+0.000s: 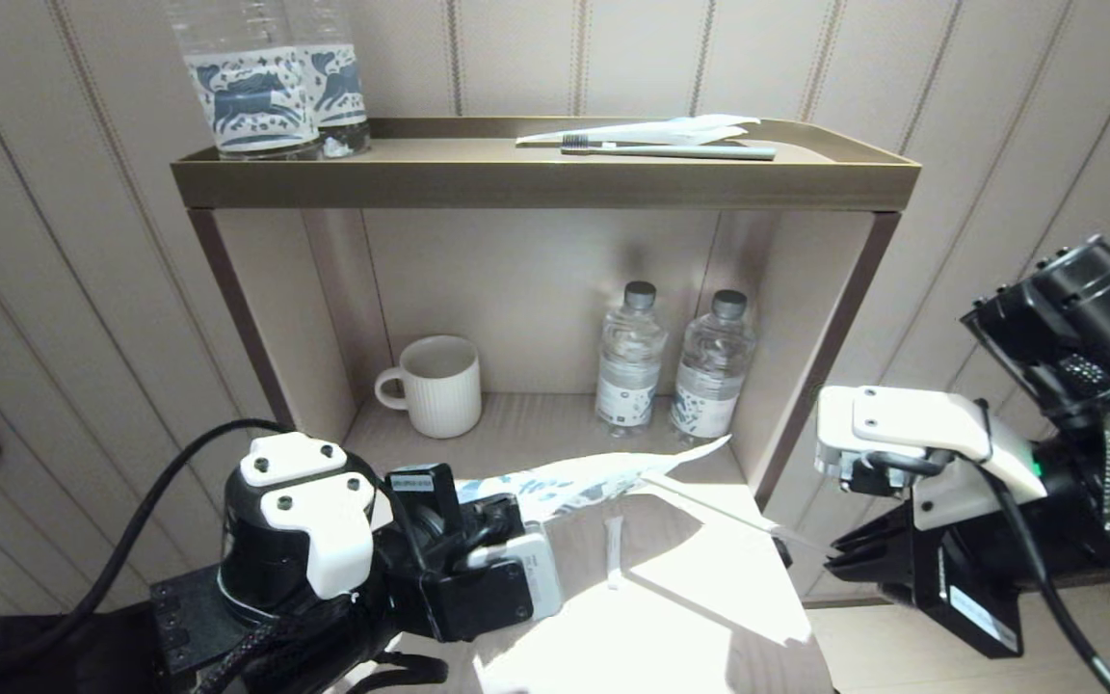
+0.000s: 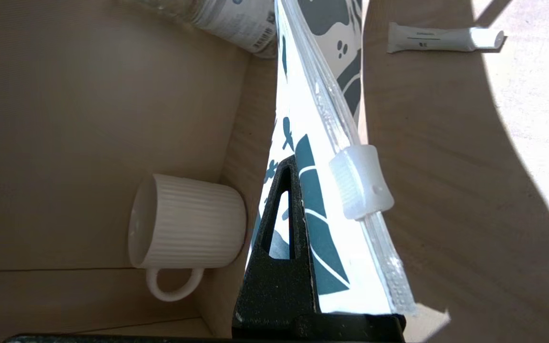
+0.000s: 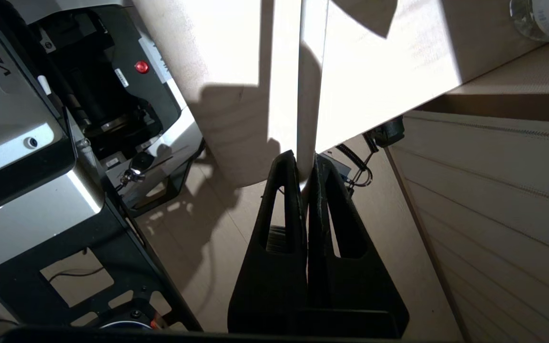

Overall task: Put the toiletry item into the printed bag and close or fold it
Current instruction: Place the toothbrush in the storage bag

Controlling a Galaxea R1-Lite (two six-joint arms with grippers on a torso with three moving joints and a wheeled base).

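Gripping toothbrush (image 1: pixel 709 506) end, pouch (image 1: pixel 594 477) edge

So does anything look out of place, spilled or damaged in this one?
Nothing spilled or damaged. The left gripper holds the printed bag off the counter while the right gripper pinches the white toothbrush. A small tube lies loose on the counter.

The two clear bottles (image 1: pixel 266 77) at upper left of the head view are cut off by the top edge. The left end effector (image 1: pixel 478 525) hides the printed bag's (image 1: pixel 594 477) near end. The toothbrush's (image 1: pixel 719 511) bristle end cannot be made out.
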